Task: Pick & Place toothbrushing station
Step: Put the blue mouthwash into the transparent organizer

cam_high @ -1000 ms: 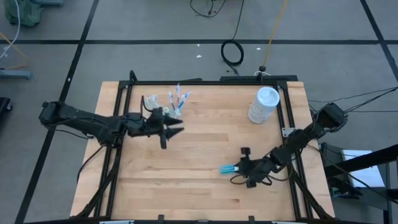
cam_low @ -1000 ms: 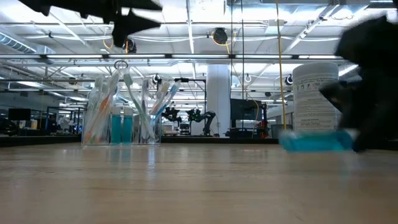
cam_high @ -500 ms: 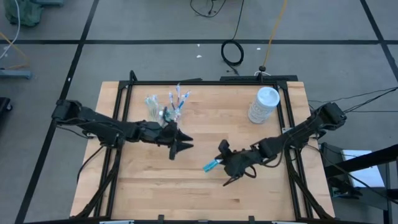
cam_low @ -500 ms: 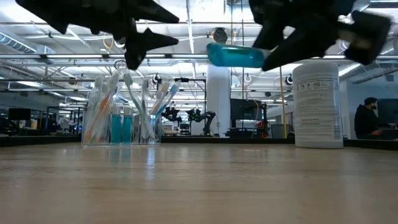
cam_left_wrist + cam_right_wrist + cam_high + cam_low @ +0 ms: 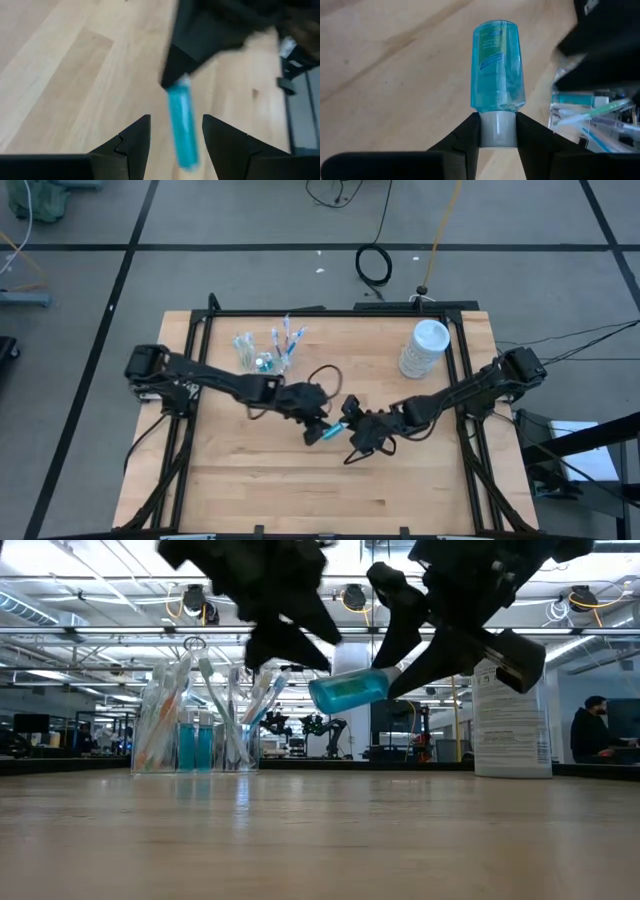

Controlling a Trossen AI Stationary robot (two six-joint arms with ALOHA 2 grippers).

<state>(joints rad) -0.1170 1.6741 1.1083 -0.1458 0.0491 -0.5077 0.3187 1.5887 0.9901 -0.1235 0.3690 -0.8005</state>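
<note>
1. Mid-worktop, in the air: your right gripper point(image 5: 497, 131) is clamped on the white cap of a teal tube point(image 5: 333, 432), whose body slopes down toward the left arm, clear of the wood in the low view.
2. Your left gripper point(image 5: 175, 135) meets it from the opposite side, fingers spread apart with the tube's free end between them, not yet closed.
3. Risk: the hold is on the cap alone. A left gripper closing off-centre, or a right release before the left has closed, would likely drop the tube.
4. Toward the far-left corner: the clear cup point(image 5: 195, 730) holds upright toothbrushes point(image 5: 210, 690) and two teal tubes point(image 5: 196, 745).
5. Near the far-right corner: a white lidded container point(image 5: 423, 348), contents hidden.
</note>
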